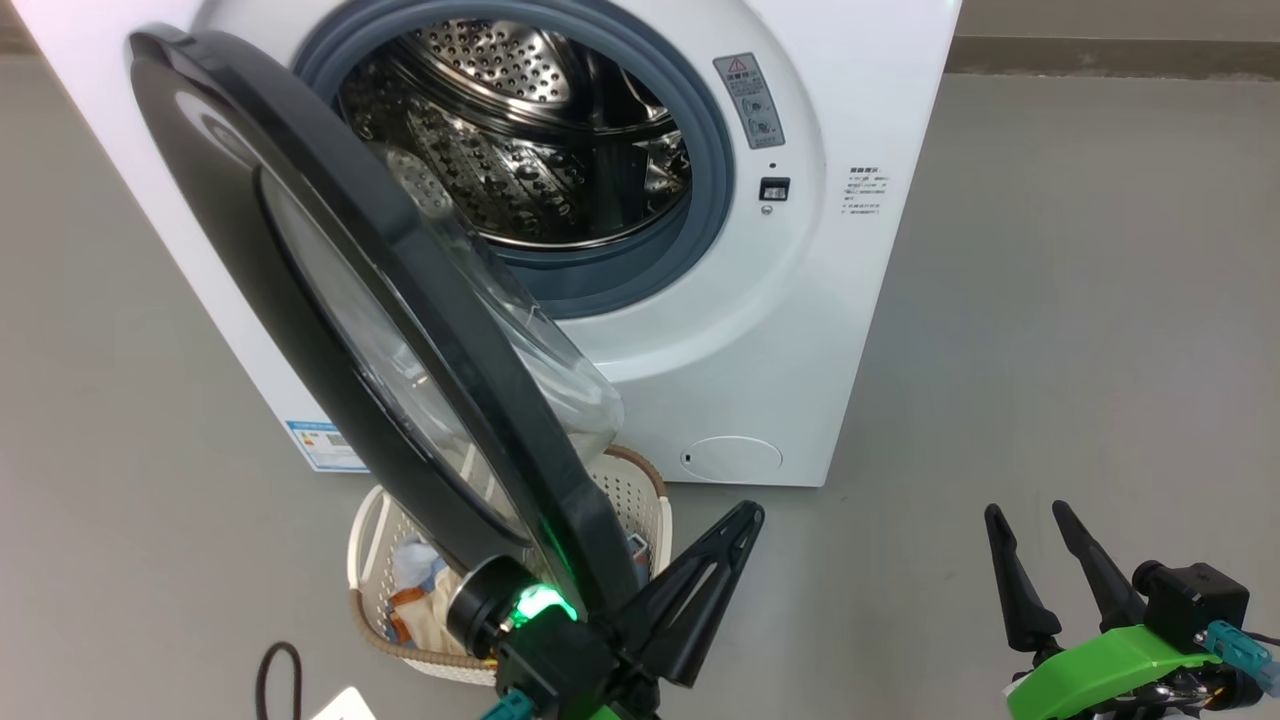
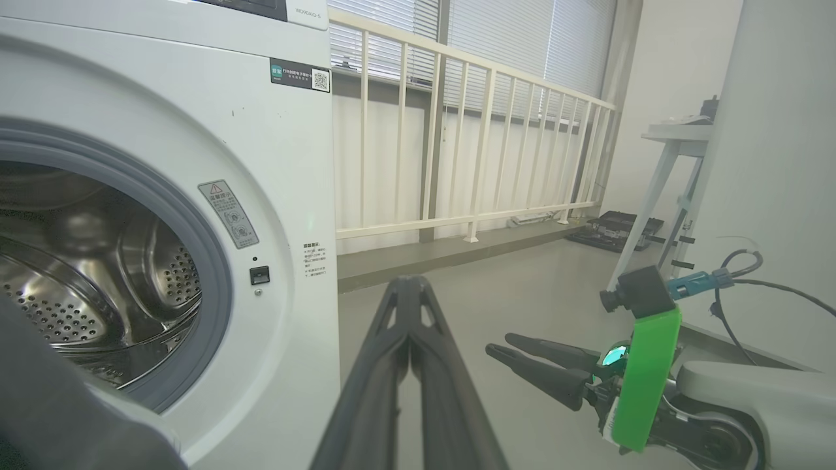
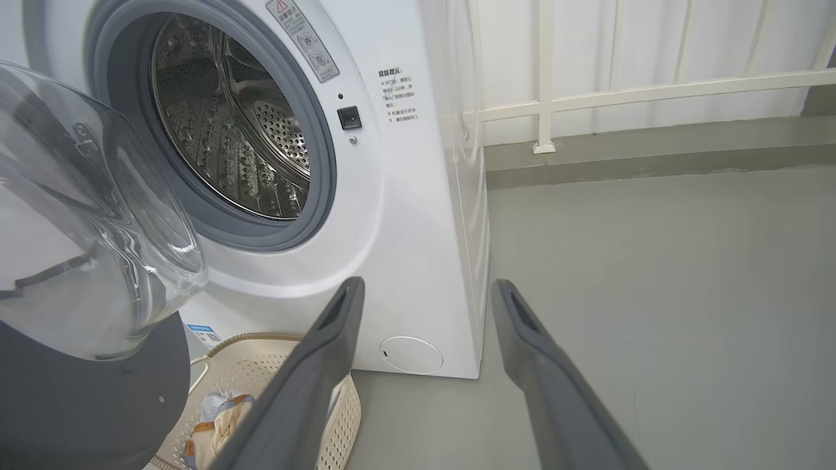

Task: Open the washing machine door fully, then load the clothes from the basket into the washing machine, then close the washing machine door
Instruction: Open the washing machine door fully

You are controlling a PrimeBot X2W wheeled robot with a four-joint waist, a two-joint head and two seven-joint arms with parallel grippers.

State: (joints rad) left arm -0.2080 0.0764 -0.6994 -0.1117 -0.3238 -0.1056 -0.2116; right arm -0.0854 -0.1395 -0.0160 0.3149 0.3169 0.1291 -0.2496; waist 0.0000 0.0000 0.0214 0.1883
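The white washing machine point(image 1: 760, 330) stands with its steel drum point(image 1: 520, 140) exposed. Its black washing machine door point(image 1: 200, 180) is swung out about halfway, and the glass bowl point(image 1: 560, 370) hangs over the basket point(image 1: 650, 500). Blue, orange and cream clothes point(image 1: 415, 575) lie in the basket, partly hidden by the door. My left gripper point(image 1: 745, 520) is shut with nothing held, just right of the door's lower edge on its inner side; whether it touches the door is unclear. Farther right, low over the floor, my right gripper point(image 1: 1028, 515) is open and empty. The right wrist view shows the basket point(image 3: 261, 365) under the door point(image 3: 78, 405).
Grey floor point(image 1: 1080, 300) spreads to the right of the machine. A black cable point(image 1: 280, 670) loops at the lower left. In the left wrist view a cream railing point(image 2: 457, 130) runs behind the machine, and a white table leg point(image 2: 653, 196) stands right beside a wall.
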